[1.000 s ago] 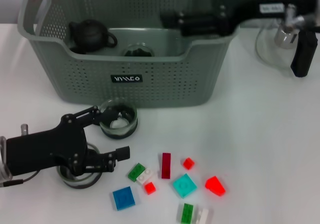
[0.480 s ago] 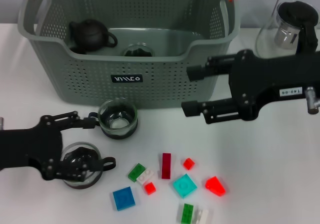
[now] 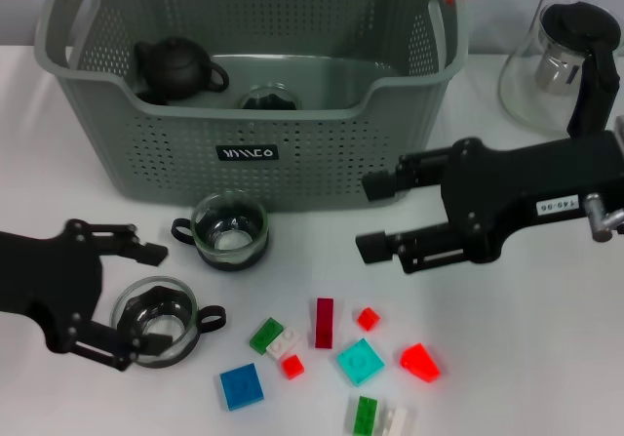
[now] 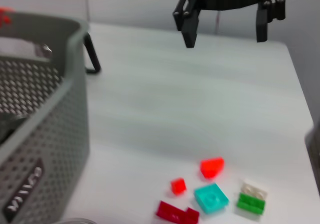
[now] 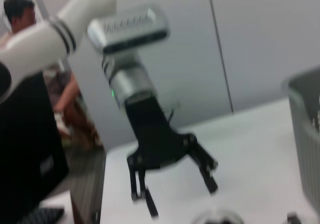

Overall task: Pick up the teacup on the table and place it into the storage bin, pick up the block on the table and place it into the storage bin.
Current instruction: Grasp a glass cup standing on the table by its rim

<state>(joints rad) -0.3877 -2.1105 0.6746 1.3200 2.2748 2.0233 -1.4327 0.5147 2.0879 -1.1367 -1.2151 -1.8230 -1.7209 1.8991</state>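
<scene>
Two glass teacups stand in front of the storage bin (image 3: 292,116): one (image 3: 230,229) close to its front wall, the other (image 3: 156,317) nearer the table's front left. My left gripper (image 3: 154,297) is open at that nearer cup, with one finger above it and the other across its near rim. My right gripper (image 3: 372,217) hangs open and empty by the bin's front right corner, above the blocks; it also shows in the left wrist view (image 4: 225,26). Several blocks lie scattered, among them a dark red one (image 3: 324,321), a teal one (image 3: 360,361) and a blue one (image 3: 240,385).
Inside the bin sit a black teapot (image 3: 175,68) and a glass cup (image 3: 268,98). A glass pitcher (image 3: 561,65) with a black handle stands at the back right. In the right wrist view, the left gripper (image 5: 177,199) is seen from the front.
The right arm came from over the bin down to its front right side. The left gripper drew back to the left, uncovering the nearer teacup, and now straddles it.
</scene>
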